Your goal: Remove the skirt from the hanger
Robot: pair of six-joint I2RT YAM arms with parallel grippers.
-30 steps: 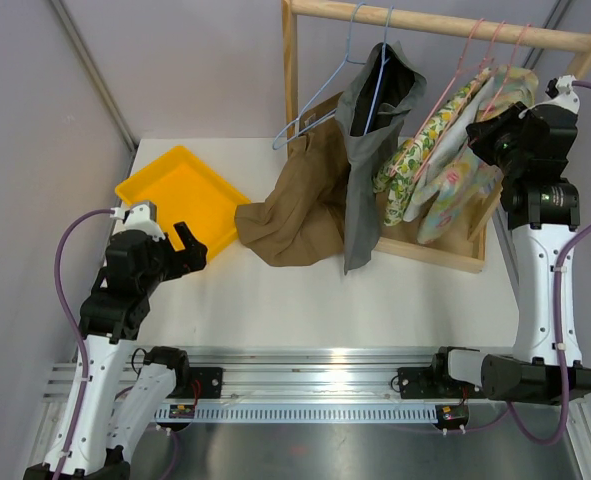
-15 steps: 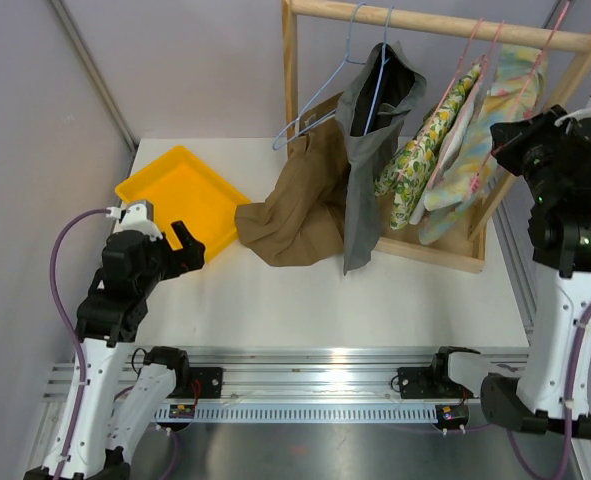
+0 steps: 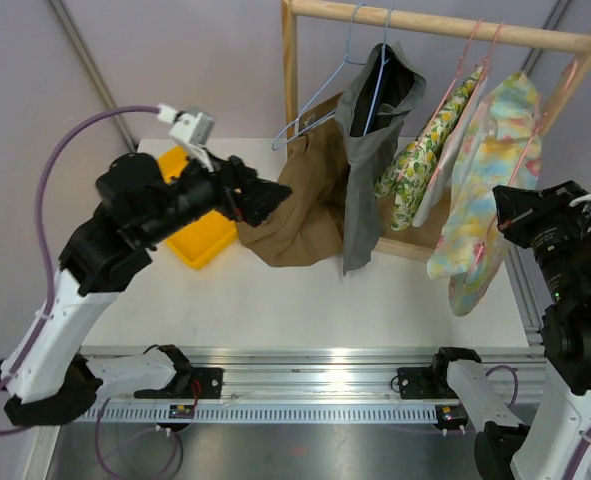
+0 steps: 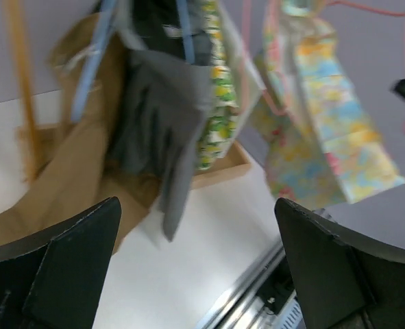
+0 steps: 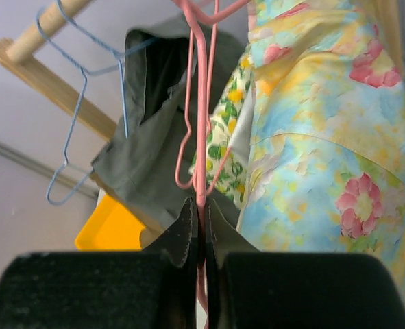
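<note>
The skirt (image 3: pixel 493 170), pastel blue and yellow with pink flowers, hangs from a pink wire hanger (image 5: pixel 201 103) that is off the bar, in front of the right end of the rack. My right gripper (image 5: pixel 202 205) is shut on that hanger's wire, just right of the skirt (image 5: pixel 325 137). From above, the right gripper (image 3: pixel 503 218) sits at the skirt's right edge, in front of the rack. My left gripper (image 3: pixel 267 200) is open and held in the air in front of the brown garment. Nothing lies between the left gripper's (image 4: pixel 197 205) fingers (image 4: pixel 58 274).
A wooden rack (image 3: pixel 290 90) stands at the back with a brown garment (image 3: pixel 310 215), a grey garment (image 3: pixel 370 130) on blue hangers and a lemon-print garment (image 3: pixel 420 160) on a pink hanger. A yellow tray (image 3: pixel 203 243) lies at the left, partly under my left arm.
The right gripper closed on the pink hanger and drew back toward the near right, swinging the skirt out. The left arm rose from the near left and swung toward the rack.
</note>
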